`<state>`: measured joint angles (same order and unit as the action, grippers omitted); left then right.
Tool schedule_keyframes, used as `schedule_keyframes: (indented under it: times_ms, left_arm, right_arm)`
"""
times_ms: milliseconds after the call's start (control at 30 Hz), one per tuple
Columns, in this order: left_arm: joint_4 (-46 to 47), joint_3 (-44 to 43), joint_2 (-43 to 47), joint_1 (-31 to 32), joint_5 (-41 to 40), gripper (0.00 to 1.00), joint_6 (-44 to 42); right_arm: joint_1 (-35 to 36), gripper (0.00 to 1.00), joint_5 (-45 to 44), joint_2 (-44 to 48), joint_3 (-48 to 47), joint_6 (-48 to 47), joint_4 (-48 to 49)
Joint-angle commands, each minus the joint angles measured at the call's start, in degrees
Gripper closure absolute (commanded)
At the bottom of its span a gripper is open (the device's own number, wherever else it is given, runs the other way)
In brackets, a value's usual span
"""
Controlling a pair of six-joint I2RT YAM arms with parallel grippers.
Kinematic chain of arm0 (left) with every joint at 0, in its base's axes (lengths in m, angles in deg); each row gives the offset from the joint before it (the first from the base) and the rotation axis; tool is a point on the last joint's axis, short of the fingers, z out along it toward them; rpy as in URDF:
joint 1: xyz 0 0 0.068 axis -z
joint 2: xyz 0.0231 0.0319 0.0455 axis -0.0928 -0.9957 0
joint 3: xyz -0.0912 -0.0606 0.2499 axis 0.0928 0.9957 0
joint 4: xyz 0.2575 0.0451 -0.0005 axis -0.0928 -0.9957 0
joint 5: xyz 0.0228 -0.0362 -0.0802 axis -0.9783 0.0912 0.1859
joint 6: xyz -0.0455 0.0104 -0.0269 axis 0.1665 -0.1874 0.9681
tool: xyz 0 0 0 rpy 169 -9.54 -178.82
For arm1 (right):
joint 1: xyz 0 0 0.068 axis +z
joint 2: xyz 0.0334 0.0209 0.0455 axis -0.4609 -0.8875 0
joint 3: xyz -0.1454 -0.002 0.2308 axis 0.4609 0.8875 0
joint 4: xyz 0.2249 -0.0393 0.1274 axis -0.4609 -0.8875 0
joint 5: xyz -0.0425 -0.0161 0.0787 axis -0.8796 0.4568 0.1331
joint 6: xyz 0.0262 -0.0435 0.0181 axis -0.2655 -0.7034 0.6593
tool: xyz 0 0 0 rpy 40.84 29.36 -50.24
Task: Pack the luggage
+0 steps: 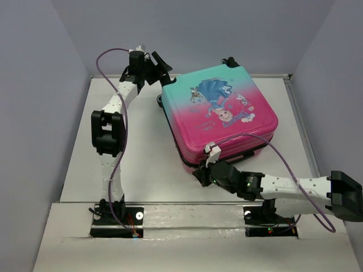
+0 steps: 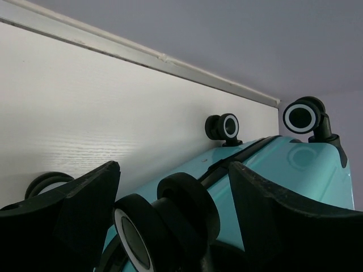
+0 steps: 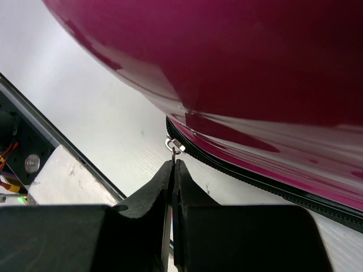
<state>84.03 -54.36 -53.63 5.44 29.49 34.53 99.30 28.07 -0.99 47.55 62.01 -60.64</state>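
The luggage (image 1: 218, 113), a small teal-to-pink hard-shell suitcase with a cartoon princess, lies flat and closed on the white table (image 1: 142, 164). My left gripper (image 1: 160, 71) is open at its far left corner, its jaws either side of a black wheel (image 2: 164, 218) without touching it. My right gripper (image 1: 199, 173) is at the near left corner of the suitcase, shut on the metal zipper pull (image 3: 174, 148). The pull hangs from the slider on the black zipper track (image 3: 255, 178) under the pink shell (image 3: 238, 56).
Three more wheels (image 2: 226, 128) stick out of the teal end in the left wrist view. Grey walls (image 1: 51, 68) close in the table at the left, back and right. The arm bases sit on a rail (image 1: 187, 218) at the near edge.
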Motion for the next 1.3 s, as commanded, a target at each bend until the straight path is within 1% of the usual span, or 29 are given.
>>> schedule_keyframes:
  times_ms: [0, 67, 133, 200, 233, 267, 300, 400, 467, 567, 633, 667, 700, 733, 800, 833, 867, 900, 933, 967, 1000, 1033, 1067, 1100, 1133, 1167, 1200, 1233, 1267]
  left_arm:
    - [1.9, -2.9, 0.9, 1.2, 3.0, 0.14, 2.3]
    - [1.8, -2.9, 0.7, 1.9, 2.2, 0.17, 2.9]
    - [0.3, -4.4, -0.9, 2.5, 2.0, 0.18, 3.5]
    - [-2.9, -9.2, -2.8, 3.1, 0.6, 0.15, 2.2]
    - [-6.5, -10.6, -4.1, 3.4, -0.6, 0.14, 1.4]
    - [-7.5, -11.2, -4.1, 3.6, -2.3, 0.14, 0.7]
    - [-8.1, -10.1, -3.0, 3.6, -5.6, 0.12, -0.2]
    - [-8.3, -5.9, -0.7, 3.6, -11.0, 0.06, -0.8]
    - [-8.0, -4.2, 0.9, 3.9, -12.3, 0.06, -0.9]
    - [-7.5, -3.0, 1.4, 4.2, -13.4, 0.12, 0.0]
    - [-6.3, -2.2, 1.3, 4.2, -12.0, 0.27, 1.1]
    - [-5.5, -1.8, 1.5, 4.2, -12.2, 0.4, 2.5]
    - [-4.5, -0.9, 1.7, 4.2, -11.8, 0.64, 2.9]
    - [-3.4, -0.8, 1.7, 4.1, -11.5, 0.75, 3.9]
    - [-3.0, -0.5, 1.6, 3.8, -10.5, 0.94, 4.7]
    - [-0.9, 0.6, 2.4, 3.6, -9.9, 0.94, 5.0]
    - [1.1, 2.4, 3.4, 2.8, -9.3, 0.94, 5.5]
    - [2.8, 7.8, 6.3, 2.2, -8.9, 0.94, 6.8]
    - [7.9, 11.0, 8.1, 0.4, -8.8, 0.94, 7.5]
    - [10.6, 18.5, 10.2, -0.7, -9.0, 0.94, 8.3]
    - [13.1, 18.6, 12.2, -2.1, -9.0, 0.94, 9.1]
    - [17.6, 26.5, 16.6, -3.4, -9.6, 0.94, 10.5]
    - [19.4, 30.4, 18.9, -6.3, -10.3, 0.94, 11.1]
    - [20.9, 37.6, 21.0, -7.8, -11.1, 0.94, 11.6]
    - [22.6, 41.3, 23.3, -9.0, -12.0, 0.94, 12.2]
    - [25.7, 48.1, 27.9, -11.0, -12.8, 0.94, 13.5]
    - [27.1, 51.4, 30.0, -12.5, -13.0, 0.94, 14.1]
    - [28.5, 54.2, 34.5, -13.0, -13.7, 0.94, 14.5]
    - [28.9, 57.3, 37.1, -13.3, -14.6, 0.94, 15.3]
  right_arm:
    - [0.6, 0.93, 1.1, 2.2, 0.6, 2.0, 0.9]
    - [-0.1, 0.93, 0.8, 2.6, 0.8, 2.1, 0.2]
    - [-0.9, 0.93, 1.0, 2.5, 0.8, 2.1, -0.6]
    - [-0.9, 0.93, 1.0, 2.4, 0.9, 2.2, -0.6]
    - [-0.9, 0.93, 1.1, 2.6, 0.9, 2.2, -0.6]
    - [-0.9, 0.93, 1.0, 2.6, 1.1, 2.2, -0.6]
    - [-0.9, 0.93, 1.0, 2.7, 1.3, 2.5, -0.6]
    - [-1.5, 0.93, 0.7, 2.5, 1.6, 2.3, -0.6]
    - [-1.5, 0.93, 0.5, 2.4, 1.8, 2.2, -0.6]
    - [-2.1, 0.93, 0.5, 2.5, 2.2, 2.2, -0.6]
    - [-3.3, 0.93, 0.6, 3.4, 2.7, 2.4, -0.6]
    - [-3.3, 0.93, 1.2, 3.6, 3.0, 2.5, -0.6]
    - [-4.0, 0.93, 1.5, 3.9, 3.2, 2.5, -0.6]
    - [-4.9, 0.93, 2.0, 4.4, 3.4, 2.7, -0.6]
    - [-6.7, 0.93, 2.7, 4.7, 3.5, 2.6, -0.6]
    - [-7.5, 0.93, 3.3, 5.0, 3.5, 2.6, -0.6]
    - [-8.3, 0.93, 4.0, 5.3, 3.5, 2.4, -0.6]
    - [-10.4, 0.93, 4.3, 5.7, 3.4, 2.2, -0.6]
    - [-11.7, 0.93, 5.1, 6.4, 3.2, 1.9, -0.6]
    - [-13.2, 0.93, 5.9, 6.7, 2.9, 0.8, -0.6]
    - [-14.7, 0.93, 6.9, 6.8, 2.7, 0.7, -0.2]
    - [-17.7, 0.93, 8.0, 6.9, 2.1, -0.8, 0.5]
    - [-19.0, 0.93, 9.8, 6.6, 1.6, -2.7, 0.8]
    - [-20.3, 0.93, 10.2, 6.1, 1.0, -3.8, 0.9]
    - [-21.7, 0.93, 10.6, 5.7, 0.3, -4.6, 1.0]
    - [-24.6, 0.93, 12.3, 4.7, -1.1, -6.3, 1.4]
    - [-26.2, 0.93, 13.4, 4.4, -1.7, -7.1, 1.6]
    - [-27.8, 0.93, 14.5, 4.0, -2.3, -7.8, 2.3]
    - [-30.8, 0.93, 16.3, 3.4, -3.8, -8.5, 2.5]
